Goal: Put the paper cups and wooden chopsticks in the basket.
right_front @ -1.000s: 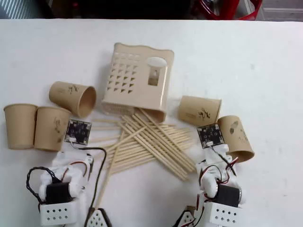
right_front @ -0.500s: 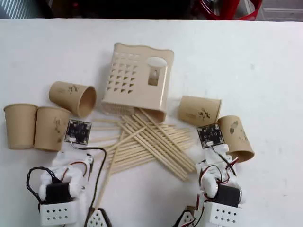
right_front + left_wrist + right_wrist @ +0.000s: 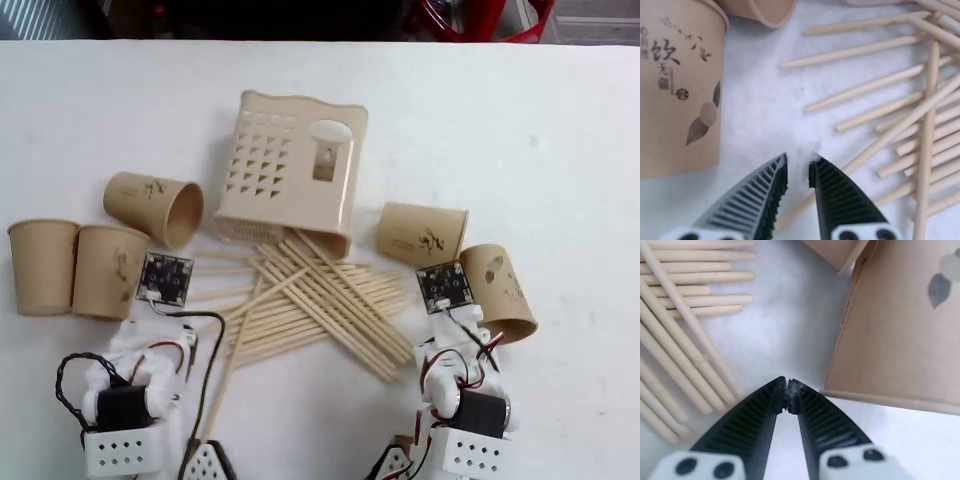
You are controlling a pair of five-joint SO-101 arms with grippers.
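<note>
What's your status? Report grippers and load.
Left gripper slightly open, empty. Right gripper shut, empty. Paper cups and chopsticks on the table around the basket, tipped on its side.

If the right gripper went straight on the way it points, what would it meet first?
The right gripper would most likely meet bare table first, in the gap between the chopsticks and the cup beside it. A second cup lies farther along that line; depth is unclear.

Beige basket (image 3: 290,170) lies on its side, wooden chopsticks (image 3: 320,300) heaped beside, paper cups (image 3: 152,207) flanking.
</note>
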